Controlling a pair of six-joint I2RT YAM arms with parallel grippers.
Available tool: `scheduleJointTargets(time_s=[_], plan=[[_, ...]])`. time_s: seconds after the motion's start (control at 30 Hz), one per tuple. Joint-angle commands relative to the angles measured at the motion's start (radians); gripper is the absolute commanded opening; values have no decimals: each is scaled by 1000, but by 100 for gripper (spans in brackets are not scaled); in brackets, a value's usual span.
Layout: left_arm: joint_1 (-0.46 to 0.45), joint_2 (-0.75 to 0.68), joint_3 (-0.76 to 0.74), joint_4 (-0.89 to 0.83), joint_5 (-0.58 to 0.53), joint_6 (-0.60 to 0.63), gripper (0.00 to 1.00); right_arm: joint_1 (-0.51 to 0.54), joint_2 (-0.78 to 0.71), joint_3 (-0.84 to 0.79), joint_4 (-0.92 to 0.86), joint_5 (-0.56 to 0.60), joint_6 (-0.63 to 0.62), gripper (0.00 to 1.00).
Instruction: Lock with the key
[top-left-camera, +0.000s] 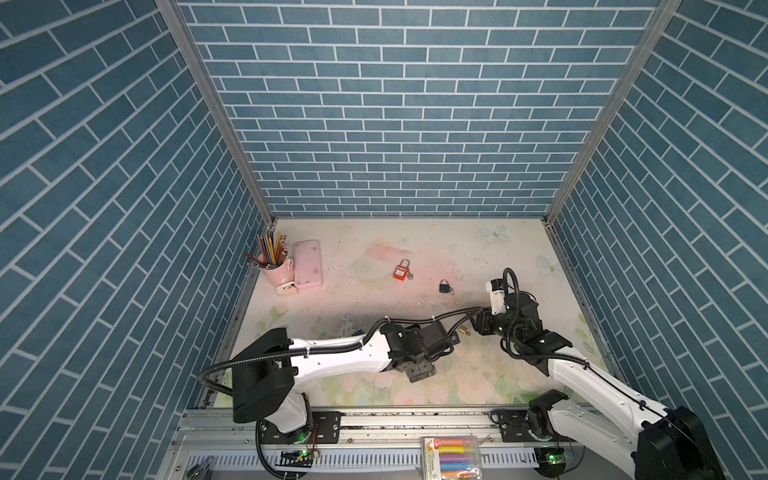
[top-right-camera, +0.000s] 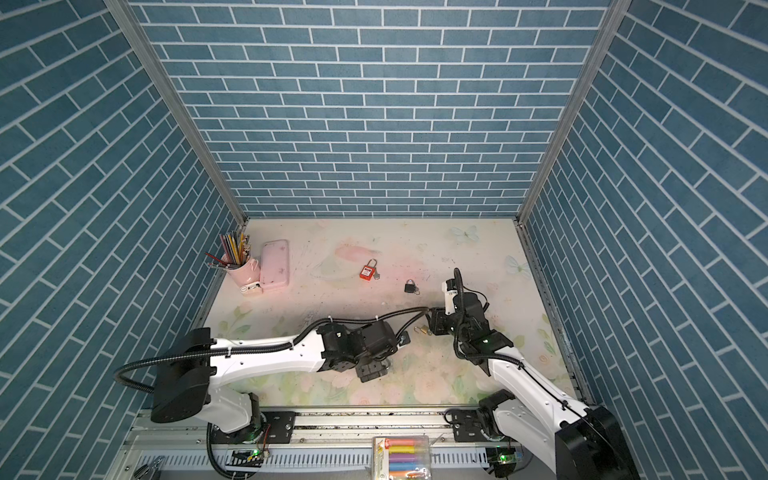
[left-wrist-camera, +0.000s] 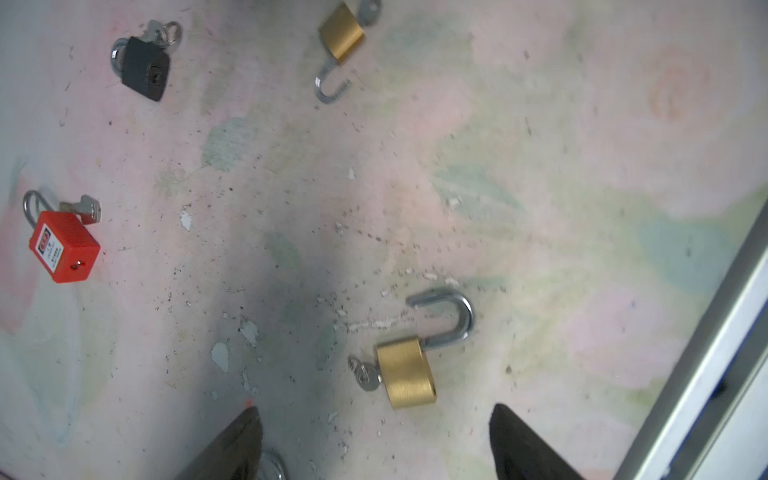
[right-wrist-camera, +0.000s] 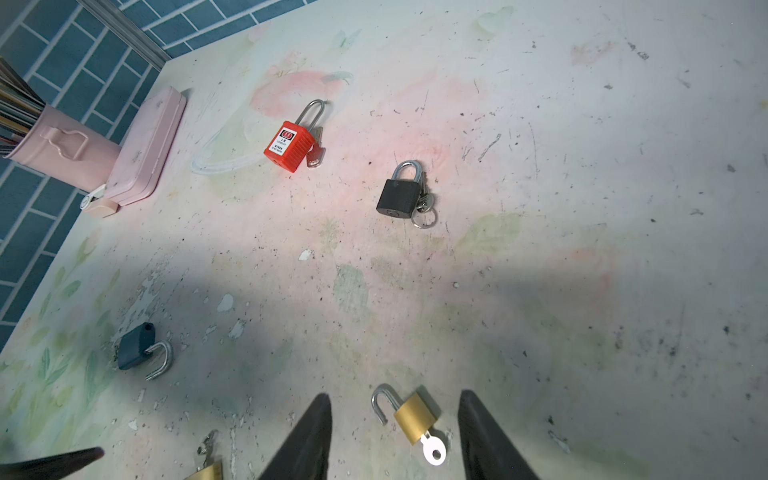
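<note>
Left gripper (left-wrist-camera: 374, 415) spread wide above large brass padlock (left-wrist-camera: 409, 370), near centre, key (left-wrist-camera: 368, 376) inserted; mostly hidden under arm in both top views. Right gripper (right-wrist-camera: 395, 397) half spread astride small brass padlock (right-wrist-camera: 415, 415), not touching.

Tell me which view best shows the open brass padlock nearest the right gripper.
Right wrist view: the brass padlock lies close, whole, shackle open, key inserted. The left wrist view shows it small, key cut by the frame edge. Both top views give only a tiny glint.
</note>
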Motion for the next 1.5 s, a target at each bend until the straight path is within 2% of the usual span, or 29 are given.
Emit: scheduleJointTargets(time_s=[0.0, 0.1, 0.23, 0.47, 0.73, 0.97, 1.3, 1.47], plan=[[-4, -139, -106, 126, -9, 389, 87, -26, -3, -3, 20, -40, -8, 50], [4, -224, -159, 170, 118, 570, 87, -46, -10, -8, 25, -65, -17, 50], [82, -189, -106, 79, 234, 631, 86, -75, -16, -11, 14, -86, -28, 50], [107, -44, -37, 22, 275, 702, 85, -115, -34, -19, 12, -138, -37, 50], [123, 140, 38, -24, 275, 771, 74, -127, -44, -49, 26, -157, -29, 50], [141, 216, 84, -75, 295, 805, 67, -149, -25, -53, 38, -165, -32, 50], [151, 313, 146, -152, 306, 823, 46, -174, -11, -62, 57, -183, -30, 50], [154, 316, 153, -158, 305, 822, 42, -183, -5, -68, 72, -191, -24, 50]])
